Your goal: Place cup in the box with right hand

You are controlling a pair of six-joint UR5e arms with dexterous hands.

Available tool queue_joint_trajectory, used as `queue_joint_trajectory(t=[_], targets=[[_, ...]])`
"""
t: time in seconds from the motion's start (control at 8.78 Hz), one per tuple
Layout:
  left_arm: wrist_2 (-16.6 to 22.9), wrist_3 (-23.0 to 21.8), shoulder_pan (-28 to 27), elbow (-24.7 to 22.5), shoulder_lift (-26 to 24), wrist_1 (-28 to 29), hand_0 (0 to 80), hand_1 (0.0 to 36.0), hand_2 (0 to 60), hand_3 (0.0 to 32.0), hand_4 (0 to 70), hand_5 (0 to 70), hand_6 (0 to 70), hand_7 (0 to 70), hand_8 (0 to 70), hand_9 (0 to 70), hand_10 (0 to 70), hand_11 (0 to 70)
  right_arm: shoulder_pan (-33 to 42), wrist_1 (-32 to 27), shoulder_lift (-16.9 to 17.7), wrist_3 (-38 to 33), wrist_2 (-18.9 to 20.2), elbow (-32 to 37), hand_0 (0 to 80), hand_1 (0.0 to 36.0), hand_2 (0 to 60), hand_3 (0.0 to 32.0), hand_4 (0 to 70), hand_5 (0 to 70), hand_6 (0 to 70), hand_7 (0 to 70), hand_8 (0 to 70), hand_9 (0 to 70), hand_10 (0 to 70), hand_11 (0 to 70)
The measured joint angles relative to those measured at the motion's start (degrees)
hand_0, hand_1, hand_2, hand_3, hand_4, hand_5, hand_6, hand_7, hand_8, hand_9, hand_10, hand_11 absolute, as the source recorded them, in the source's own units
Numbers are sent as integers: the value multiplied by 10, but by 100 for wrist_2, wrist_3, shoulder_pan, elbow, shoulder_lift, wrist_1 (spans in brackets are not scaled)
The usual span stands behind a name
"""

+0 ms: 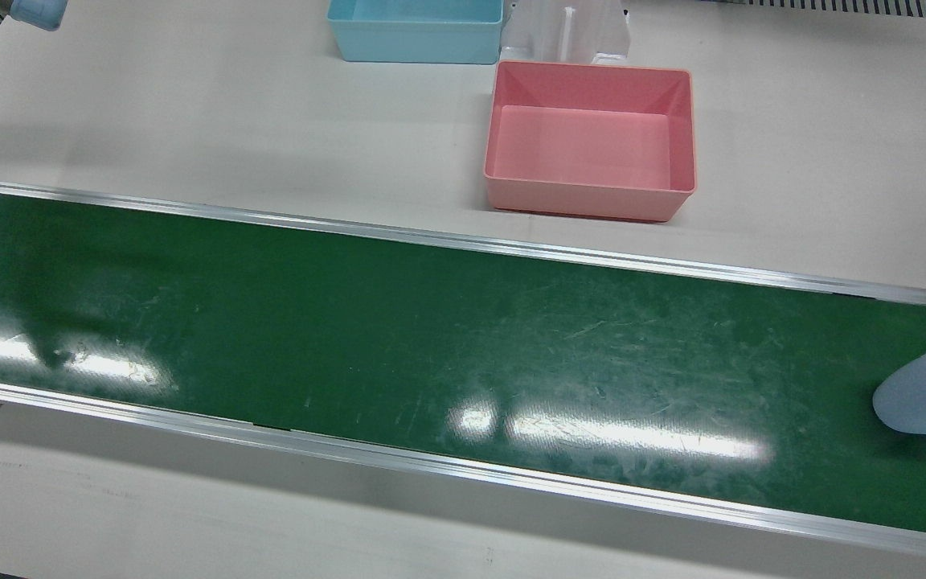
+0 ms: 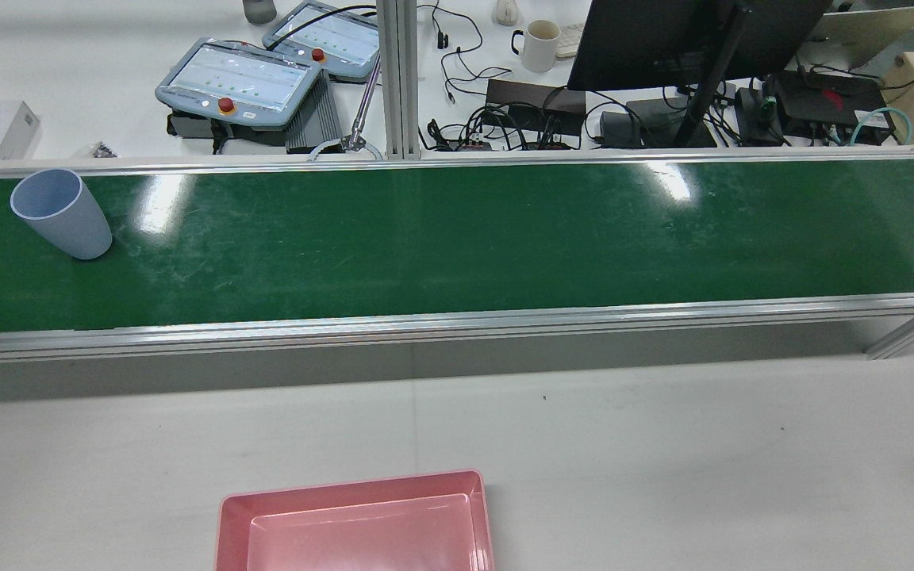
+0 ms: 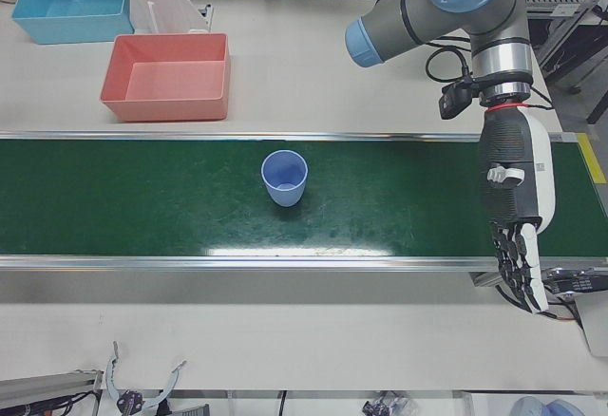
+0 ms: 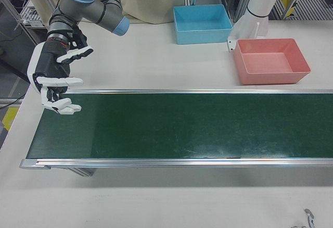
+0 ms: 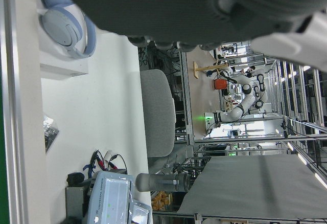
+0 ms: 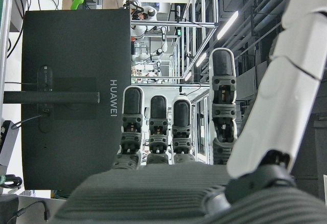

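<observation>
We note the cup [image 3: 284, 177] upright on the green belt [image 3: 142, 198], well apart from the pink box [image 3: 167, 76] on the worktop [image 3: 313, 74], while our right robot hand [image 4: 54, 79] waits empty, fingers spread, presumably for its arrival.

The belt [image 1: 431, 346] is glossy, scuffed green with brushed metal rails [image 1: 463, 240]. The cup [image 3: 284, 178] and pink box [image 1: 589, 138] look smooth matt plastic.

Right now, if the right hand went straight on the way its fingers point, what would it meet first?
Judging by the right-front view, the right hand points along the green belt; nothing stands in that line there. The cup sits far off, so depth is uncertain.
</observation>
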State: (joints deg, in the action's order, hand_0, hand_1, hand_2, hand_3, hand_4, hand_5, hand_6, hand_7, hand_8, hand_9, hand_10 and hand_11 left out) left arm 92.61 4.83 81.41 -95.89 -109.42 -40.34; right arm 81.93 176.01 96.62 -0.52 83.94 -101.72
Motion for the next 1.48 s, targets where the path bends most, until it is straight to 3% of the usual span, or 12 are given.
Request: queue_joint_trajectory(t=[0.34,1.48], targets=[[1,0,4,0,0,0,0,0,0,0,0,0,0,0,0,0,0,0,-1,6,0,2,0,6,523,134,38,0,655,58,143,526,200,323,229,335],[3,0,1,0,0,0,0,0,0,0,0,0,0,0,0,0,0,0,-1,12,1,-3,0,12,526,136,48,0,688,62,153,560,214,348,260,378]])
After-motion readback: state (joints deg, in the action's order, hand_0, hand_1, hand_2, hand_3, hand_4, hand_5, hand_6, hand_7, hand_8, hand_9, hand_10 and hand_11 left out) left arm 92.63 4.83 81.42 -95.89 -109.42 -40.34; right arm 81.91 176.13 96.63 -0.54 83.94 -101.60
